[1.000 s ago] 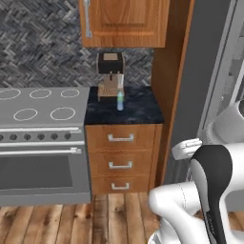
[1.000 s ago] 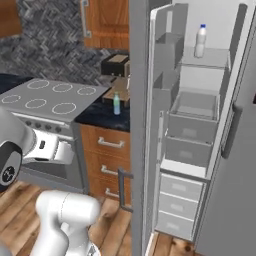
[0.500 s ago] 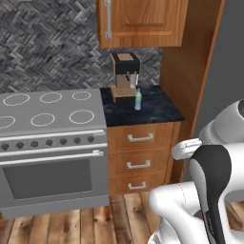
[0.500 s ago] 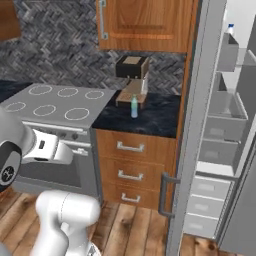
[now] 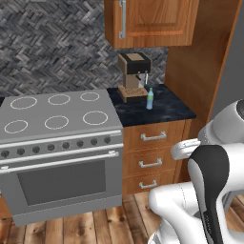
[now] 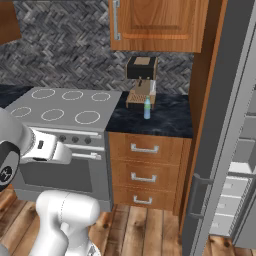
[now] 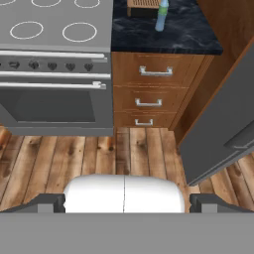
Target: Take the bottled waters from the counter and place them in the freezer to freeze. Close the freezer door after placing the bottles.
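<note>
Gripper (image 7: pixel 124 211) low, far from green-capped bottle (image 5: pixel 150 99) — jaw open — risk: reach clips coffee maker (image 5: pixel 134 76) right behind.

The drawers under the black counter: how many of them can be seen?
3. They are stacked under the counter, right of the stove: top drawer, middle drawer, bottom drawer. Each has a silver handle.

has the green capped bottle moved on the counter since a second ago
No. The bottle stands just right of the coffee machine on the counter, as before. The whole picture shifted, so the camera moved.
</note>
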Available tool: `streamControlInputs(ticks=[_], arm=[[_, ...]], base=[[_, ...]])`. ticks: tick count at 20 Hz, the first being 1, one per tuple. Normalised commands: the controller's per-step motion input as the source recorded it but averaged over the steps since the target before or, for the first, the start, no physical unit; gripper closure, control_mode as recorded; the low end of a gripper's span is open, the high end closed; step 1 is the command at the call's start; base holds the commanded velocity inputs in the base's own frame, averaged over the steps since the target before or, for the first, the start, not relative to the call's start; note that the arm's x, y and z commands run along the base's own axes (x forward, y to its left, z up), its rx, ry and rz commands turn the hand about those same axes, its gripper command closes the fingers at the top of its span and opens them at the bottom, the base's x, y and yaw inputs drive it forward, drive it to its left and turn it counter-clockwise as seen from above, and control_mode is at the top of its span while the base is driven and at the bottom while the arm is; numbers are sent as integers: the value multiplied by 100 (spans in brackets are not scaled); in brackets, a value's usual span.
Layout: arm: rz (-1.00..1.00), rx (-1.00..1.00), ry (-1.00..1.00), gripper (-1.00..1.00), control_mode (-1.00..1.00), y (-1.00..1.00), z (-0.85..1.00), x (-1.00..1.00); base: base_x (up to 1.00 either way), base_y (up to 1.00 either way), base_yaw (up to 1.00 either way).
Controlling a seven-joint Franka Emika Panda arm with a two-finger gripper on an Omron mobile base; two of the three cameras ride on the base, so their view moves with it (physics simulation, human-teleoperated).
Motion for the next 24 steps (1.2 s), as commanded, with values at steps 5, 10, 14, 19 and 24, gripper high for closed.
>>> streamControlInputs(ticks=[5, 10, 14, 19, 24], arm=[[0, 0, 0, -100, 100, 0, 0, 0], [0, 0, 0, -100, 100, 0, 0, 0], [0, 0, 0, -100, 100, 0, 0, 0], [0, 0, 0, -100, 100, 0, 0, 0], [0, 0, 0, -100, 100, 0, 0, 0]], base=[[43, 34, -13], [53, 16, -8], [63, 12, -7], [55, 12, -3], [53, 11, 0]])
